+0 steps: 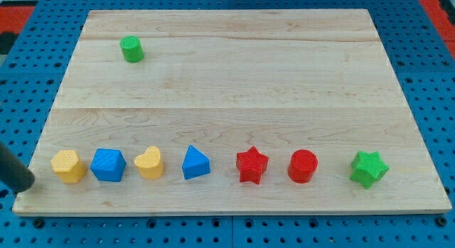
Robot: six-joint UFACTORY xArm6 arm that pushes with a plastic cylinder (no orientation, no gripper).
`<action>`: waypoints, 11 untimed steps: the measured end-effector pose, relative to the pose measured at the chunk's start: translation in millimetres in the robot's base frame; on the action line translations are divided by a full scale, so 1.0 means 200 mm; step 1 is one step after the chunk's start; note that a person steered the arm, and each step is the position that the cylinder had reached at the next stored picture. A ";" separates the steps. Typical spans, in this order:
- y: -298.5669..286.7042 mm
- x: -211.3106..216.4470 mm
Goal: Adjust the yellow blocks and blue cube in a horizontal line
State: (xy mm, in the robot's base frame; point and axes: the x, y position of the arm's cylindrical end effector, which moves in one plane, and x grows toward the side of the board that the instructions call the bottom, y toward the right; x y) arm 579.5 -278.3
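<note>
A yellow hexagon block (68,165), a blue cube (108,164) and a yellow heart block (150,163) stand in a row near the view's bottom left of the wooden board (227,77). My rod comes in from the left edge and my tip (28,185) rests just left of the yellow hexagon, at the board's bottom left corner, apart from it.
Further right in the same row stand a blue triangle block (195,163), a red star (252,165), a red cylinder (303,166) and a green star (369,168). A green cylinder (131,49) stands near the top left. Blue pegboard surrounds the board.
</note>
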 end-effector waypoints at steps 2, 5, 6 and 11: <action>0.18 -0.08; 0.52 -0.02; 0.56 0.10; 0.84 0.01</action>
